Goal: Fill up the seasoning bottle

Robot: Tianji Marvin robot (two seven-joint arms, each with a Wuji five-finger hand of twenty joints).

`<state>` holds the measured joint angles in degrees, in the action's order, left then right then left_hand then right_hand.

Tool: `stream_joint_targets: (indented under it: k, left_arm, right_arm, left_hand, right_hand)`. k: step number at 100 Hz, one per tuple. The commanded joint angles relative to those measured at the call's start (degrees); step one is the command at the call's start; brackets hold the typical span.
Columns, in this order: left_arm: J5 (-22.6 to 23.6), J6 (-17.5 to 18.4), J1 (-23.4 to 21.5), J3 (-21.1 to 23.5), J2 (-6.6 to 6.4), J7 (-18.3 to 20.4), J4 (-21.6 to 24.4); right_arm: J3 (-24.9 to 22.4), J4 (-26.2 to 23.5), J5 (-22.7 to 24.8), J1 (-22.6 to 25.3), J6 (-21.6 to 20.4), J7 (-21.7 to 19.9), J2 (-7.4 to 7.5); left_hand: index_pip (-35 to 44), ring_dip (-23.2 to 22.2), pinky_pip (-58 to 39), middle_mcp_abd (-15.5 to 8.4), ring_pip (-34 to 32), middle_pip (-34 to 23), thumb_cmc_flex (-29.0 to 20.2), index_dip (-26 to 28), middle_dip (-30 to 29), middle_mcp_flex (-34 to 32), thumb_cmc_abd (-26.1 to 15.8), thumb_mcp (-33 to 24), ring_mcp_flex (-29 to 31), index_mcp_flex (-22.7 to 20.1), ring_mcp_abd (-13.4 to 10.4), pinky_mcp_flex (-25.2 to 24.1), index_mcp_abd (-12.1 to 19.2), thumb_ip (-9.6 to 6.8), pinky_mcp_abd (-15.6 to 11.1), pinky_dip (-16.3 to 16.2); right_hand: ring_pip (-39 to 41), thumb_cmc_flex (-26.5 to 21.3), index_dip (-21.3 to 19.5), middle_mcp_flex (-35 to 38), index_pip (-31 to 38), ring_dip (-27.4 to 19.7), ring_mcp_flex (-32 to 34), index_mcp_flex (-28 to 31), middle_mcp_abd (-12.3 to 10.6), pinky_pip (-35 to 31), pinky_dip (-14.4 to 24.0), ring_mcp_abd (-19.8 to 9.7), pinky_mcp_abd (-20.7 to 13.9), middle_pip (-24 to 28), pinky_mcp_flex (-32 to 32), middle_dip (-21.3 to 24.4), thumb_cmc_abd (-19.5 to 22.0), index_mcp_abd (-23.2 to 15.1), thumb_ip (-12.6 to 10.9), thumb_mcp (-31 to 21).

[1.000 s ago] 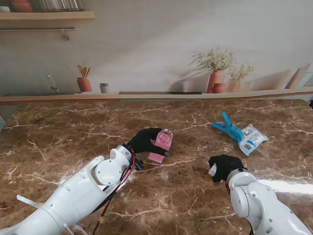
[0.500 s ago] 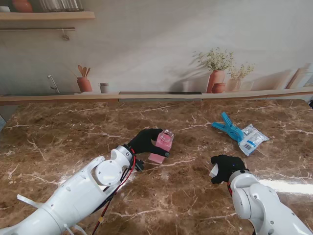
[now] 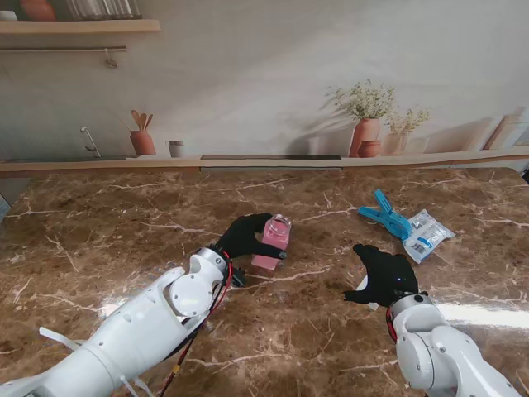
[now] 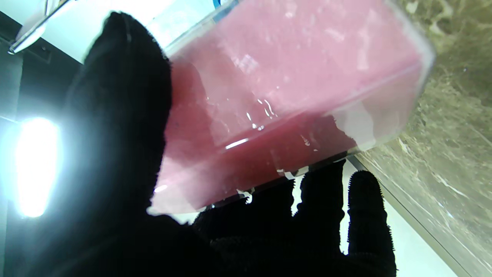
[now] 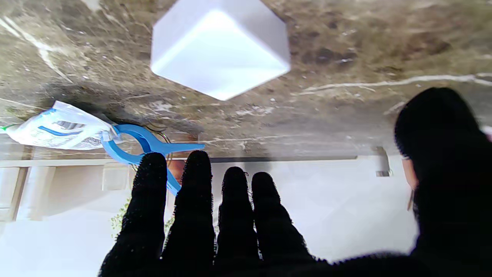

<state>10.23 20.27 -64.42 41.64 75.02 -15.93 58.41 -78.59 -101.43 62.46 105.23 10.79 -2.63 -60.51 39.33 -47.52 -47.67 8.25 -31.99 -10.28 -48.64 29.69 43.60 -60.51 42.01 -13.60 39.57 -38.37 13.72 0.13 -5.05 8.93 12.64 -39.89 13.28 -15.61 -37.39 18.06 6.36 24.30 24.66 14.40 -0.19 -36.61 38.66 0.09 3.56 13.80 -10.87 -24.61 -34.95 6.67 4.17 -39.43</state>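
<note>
Seasoning bottle (image 3: 278, 234) gripped in left hand (image 3: 245, 237), probably for steadying; right hand (image 3: 383, 276) spread, empty, beside white cap (image 5: 219, 48).

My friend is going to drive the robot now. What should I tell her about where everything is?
Left hand: shut on the bottle of pink seasoning, near the table's middle; the wrist view shows it tilted in the fingers.
Right hand: open, fingers spread, holding nothing.
White cap: lies on the table under the right hand, seen best in the right wrist view.
Blue clip and the packet it pinches: on the right, farther from me than the right hand, untouched.
Done: bottle gripped, cap off.
Left: fetch the packet, open it, pour it in. How full the bottle is, I cannot tell.
</note>
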Motion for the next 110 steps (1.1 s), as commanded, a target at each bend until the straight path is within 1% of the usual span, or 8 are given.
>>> stream_joint_targets:
  k: [1, 11, 28, 37, 67, 91, 105, 110]
  left_arm:
    - [0.11, 0.38, 0.42, -0.4, 1.51, -0.59, -0.93]
    - [0.21, 0.78, 1.21, -1.15, 2.67, -2.5, -3.07]
    - [-0.88, 0.97, 2.75, -2.39, 4.6, -4.14, -6.66]
    - [-1.06, 1.16, 3.8, -3.09, 6.0, -5.93, -9.39]
    - [-3.15, 1.94, 6.38, -4.5, 10.84, -10.0, -18.35]
    - [-3.93, 1.26, 6.95, -4.9, 12.37, -10.56, -21.34]
    - [-3.99, 0.75, 7.04, -4.95, 12.44, -10.42, -21.64]
    - [-3.72, 0.13, 6.96, -5.01, 12.28, -10.55, -21.34]
  right_arm:
    - [-0.25, -1.47, -0.39, 1.71, -0.43, 0.12, -0.43]
    - [-0.81, -2.8, -2.08, 2.91, -1.14, 1.77, -0.8]
    - [-1.41, -4.25, -3.22, 4.08, -1.86, 2.64, -1.04]
    - [-1.52, -4.46, -3.49, 4.31, -2.25, 3.42, -1.15]
    - [-1.52, -4.13, -4.69, 4.18, -2.93, 4.53, -1.34]
    - [-1.72, -3.82, -4.94, 4.24, -2.78, 4.92, -1.41]
    - [-1.71, -3.71, -4.69, 4.33, -2.71, 5.25, -1.43]
    - [-1.75, -3.79, -4.7, 4.42, -2.71, 5.22, -1.43]
  left_hand:
    - [14.3, 0.64, -2.01, -9.13, 1.38, -1.72, -3.56, 5.22, 1.7, -5.2, -7.43, -29.79, -2.08, -2.46, -3.56, -0.84, 18.83, 0.12, -1.16, -1.03]
    - [13.88, 1.61, -1.9, -9.88, 2.86, -0.13, -3.21, 8.27, -0.07, -3.31, -5.91, -30.81, -3.73, 1.03, -4.66, -1.14, 19.36, 0.54, -1.76, -1.12]
    - [12.1, 3.3, -0.61, -10.87, 5.09, -7.56, 0.38, 15.37, -9.95, 5.65, -6.41, -35.36, -7.48, 7.08, -6.48, -2.41, 19.33, 0.88, -3.7, -1.24]
    - [13.09, 3.53, -0.61, -11.34, 5.39, -8.63, 1.27, 17.19, -11.55, 7.61, -6.76, -36.3, -8.59, 9.16, -7.09, -2.66, 19.56, 0.55, -4.41, -1.47]
    - [13.88, 3.35, -0.91, -11.05, 4.32, -11.45, 3.55, 18.69, -14.46, 9.2, -6.22, -34.17, -9.25, 10.68, -6.92, -3.35, 19.04, 1.31, -5.04, -2.09]
    - [12.9, 3.53, -0.33, -10.47, 4.5, -13.19, 7.95, 18.73, -20.94, 12.55, -6.24, -33.01, -11.3, 12.41, -7.0, -4.21, 17.45, 1.16, -5.59, -2.37]
    - [11.17, 3.62, 2.47, -10.52, 5.13, -12.98, 10.68, 18.2, -22.44, 16.47, -7.69, -35.45, -13.7, 15.06, -7.12, -4.18, 16.3, -1.72, -6.09, -1.63]
    - [10.84, 3.68, 3.01, -10.53, 5.33, -13.05, 11.42, 18.05, -22.52, 17.01, -7.74, -35.37, -14.29, 15.64, -7.15, -4.27, 16.09, -1.93, -6.22, -1.56]
  right_hand:
    - [-1.01, 2.6, 0.8, -0.32, -0.57, -1.71, -1.17, -0.75, 0.3, 0.96, -0.72, 0.32, 0.57, -0.58, 0.52, 0.79, 0.7, 1.14, -1.19, -0.76]
    - [-0.87, 2.18, 1.0, 0.71, -0.46, -1.65, -0.75, -0.49, 0.37, 0.72, -0.63, 0.31, 0.77, -0.4, 0.28, 0.81, 0.94, 1.0, -1.26, -0.99]
    - [-1.1, 1.8, 1.39, 0.62, -0.57, -1.67, -1.18, -0.8, 0.49, 0.66, -0.57, 0.32, 0.8, -0.81, 0.5, 0.96, 1.53, 1.15, -1.29, -0.64]
    - [-1.05, 1.76, 1.51, 1.04, -0.49, -1.63, -1.01, -0.67, 0.42, 0.52, -0.49, 0.22, 0.92, -0.81, 0.35, 0.94, 1.78, 0.96, -1.32, -0.45]
    - [-1.29, 1.57, 1.94, 1.28, -0.45, -1.66, -1.31, -0.62, 0.27, 0.51, -0.39, 0.24, 1.03, -1.3, 0.5, 1.0, 2.12, 0.68, -1.46, -0.14]
    - [-1.32, 1.46, 2.16, 1.22, -0.42, -1.63, -1.44, -0.68, 0.31, 0.54, -0.31, 0.25, 1.09, -1.49, 0.6, 0.95, 2.38, 0.66, -1.52, -0.01]
    - [-1.32, 1.51, 2.26, 1.09, -0.4, -1.62, -1.49, -0.76, 0.38, 0.55, -0.26, 0.21, 1.1, -1.57, 0.65, 0.92, 2.5, 0.75, -1.55, 0.0]
    - [-1.32, 1.6, 2.29, 1.1, -0.4, -1.62, -1.54, -0.78, 0.33, 0.54, -0.23, 0.24, 1.13, -1.57, 0.65, 0.9, 2.61, 0.76, -1.54, 0.03]
